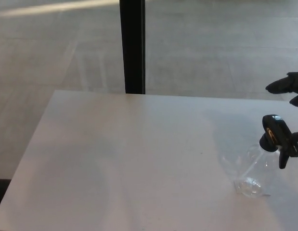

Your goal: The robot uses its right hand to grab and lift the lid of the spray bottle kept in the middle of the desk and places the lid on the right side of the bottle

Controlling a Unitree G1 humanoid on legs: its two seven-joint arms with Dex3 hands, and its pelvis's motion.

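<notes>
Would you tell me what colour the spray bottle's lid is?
The lid is black with a small orange-gold mark, on a clear bottle; the head view shows it.

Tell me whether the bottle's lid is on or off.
On. The black lid sits atop the clear bottle; the right hand hovers beside it with fingers apart.

Spray bottle (264, 166), lid (278, 137), right hand (289, 86)

White desk (115, 159) — black post (132, 45) behind
</notes>
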